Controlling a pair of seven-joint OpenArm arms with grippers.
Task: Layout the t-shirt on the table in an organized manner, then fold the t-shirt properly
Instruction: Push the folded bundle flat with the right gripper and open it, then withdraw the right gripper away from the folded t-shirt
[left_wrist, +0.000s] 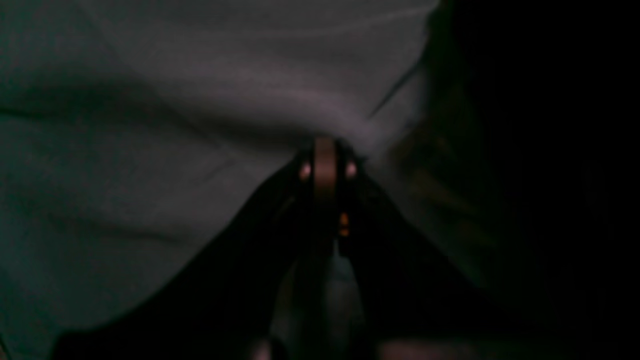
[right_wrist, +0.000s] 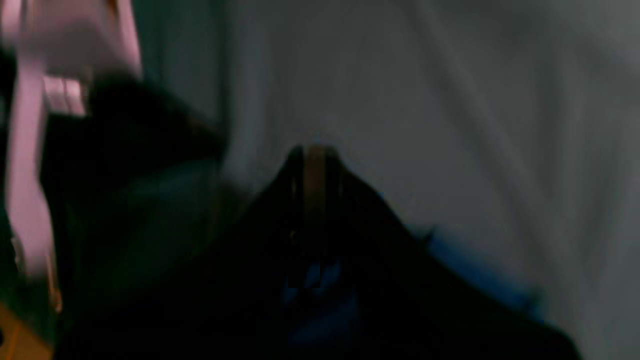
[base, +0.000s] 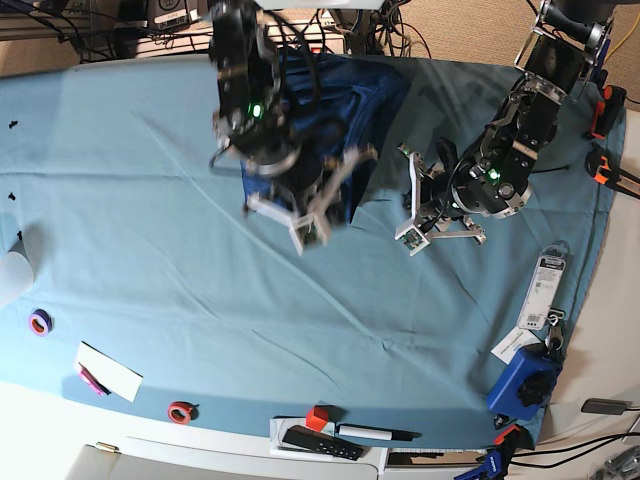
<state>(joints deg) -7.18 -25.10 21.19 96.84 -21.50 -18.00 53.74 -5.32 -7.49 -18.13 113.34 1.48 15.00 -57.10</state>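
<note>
The t-shirt sits bunched up at the far side of the table, held by neither hand. Right hand is shut above its near edge, not holding it; left hand is pinched shut over the bare table just beside it, pretty dark up close.

Blurred and dim — the right hand, jaws pressed together, hovers over pale-looking fabric that spreads away in soft folds.
</note>
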